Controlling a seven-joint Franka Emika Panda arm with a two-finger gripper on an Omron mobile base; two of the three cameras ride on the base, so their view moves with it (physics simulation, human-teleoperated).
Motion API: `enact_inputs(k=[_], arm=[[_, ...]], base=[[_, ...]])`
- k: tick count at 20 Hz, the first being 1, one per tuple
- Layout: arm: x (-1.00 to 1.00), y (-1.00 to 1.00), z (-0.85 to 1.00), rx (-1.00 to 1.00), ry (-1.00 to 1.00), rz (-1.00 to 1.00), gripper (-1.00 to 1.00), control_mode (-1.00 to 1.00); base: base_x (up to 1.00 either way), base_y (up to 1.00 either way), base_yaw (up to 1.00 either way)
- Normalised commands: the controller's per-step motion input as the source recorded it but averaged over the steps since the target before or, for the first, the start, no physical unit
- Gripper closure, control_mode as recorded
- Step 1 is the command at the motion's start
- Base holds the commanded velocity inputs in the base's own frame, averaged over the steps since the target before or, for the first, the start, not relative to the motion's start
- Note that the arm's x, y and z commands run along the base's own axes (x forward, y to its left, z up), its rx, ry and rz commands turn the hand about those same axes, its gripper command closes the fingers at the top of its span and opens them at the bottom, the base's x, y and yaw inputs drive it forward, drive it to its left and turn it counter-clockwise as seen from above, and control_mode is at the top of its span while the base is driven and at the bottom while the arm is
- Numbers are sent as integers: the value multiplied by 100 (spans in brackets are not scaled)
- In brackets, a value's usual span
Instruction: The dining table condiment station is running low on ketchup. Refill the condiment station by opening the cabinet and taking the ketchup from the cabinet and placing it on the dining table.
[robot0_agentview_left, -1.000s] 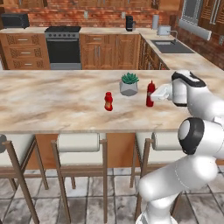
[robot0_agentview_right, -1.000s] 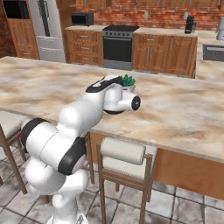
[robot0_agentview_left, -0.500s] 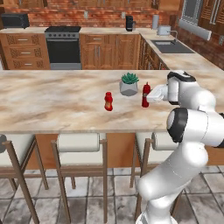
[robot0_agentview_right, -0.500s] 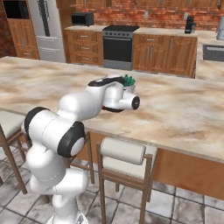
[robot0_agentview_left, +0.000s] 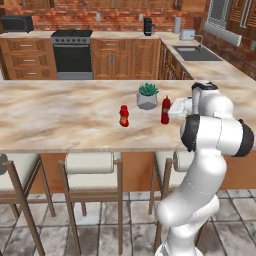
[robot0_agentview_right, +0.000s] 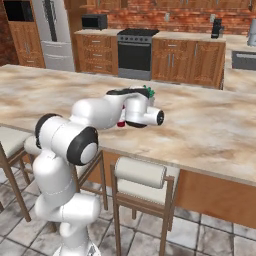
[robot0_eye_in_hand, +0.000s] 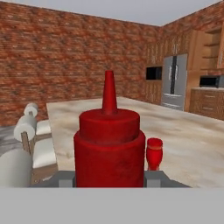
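Observation:
The ketchup (robot0_agentview_left: 165, 109), a slim red bottle with a pointed nozzle, stands upright at the dining table (robot0_agentview_left: 60, 115) top, right of a small plant. My gripper (robot0_agentview_left: 168, 112) reaches it from the right and is shut on its body. In the hand view the ketchup (robot0_eye_in_hand: 109, 148) is large, with one dark finger tip on each side of it at my gripper (robot0_eye_in_hand: 109, 178). I cannot tell whether its base rests on the marble. Cabinets are in view along the far wall.
A shorter red bottle (robot0_agentview_left: 124, 116) stands left of the ketchup, and a potted succulent (robot0_agentview_left: 148, 96) stands just behind them. Cushioned stools (robot0_agentview_left: 91, 165) line the near edge of the table. A stove (robot0_agentview_left: 73, 52) and lower cabinets run along the far wall.
The ketchup has moved a little to the left over the table with my gripper. The arm's elbow has swung in closer above the table edge.

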Motion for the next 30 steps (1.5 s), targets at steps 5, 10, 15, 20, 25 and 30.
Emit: enact_inputs(k=[5,10,15,20,25,30], arm=[[4,21,-28,0,0,1,100,-100],[19,32,-32,0,0,0,100,-100],[13,14,-30,0,0,0,100,-100],[9,1,-29,0,0,0,100,-100],[11,0,-13,0,0,2,100,-100],[32,0,0,0,-5,3,100,-100]], base=[[0,0,0],[0,0,0],[0,0,0],[0,0,0],[0,0,0],[0,0,0]])
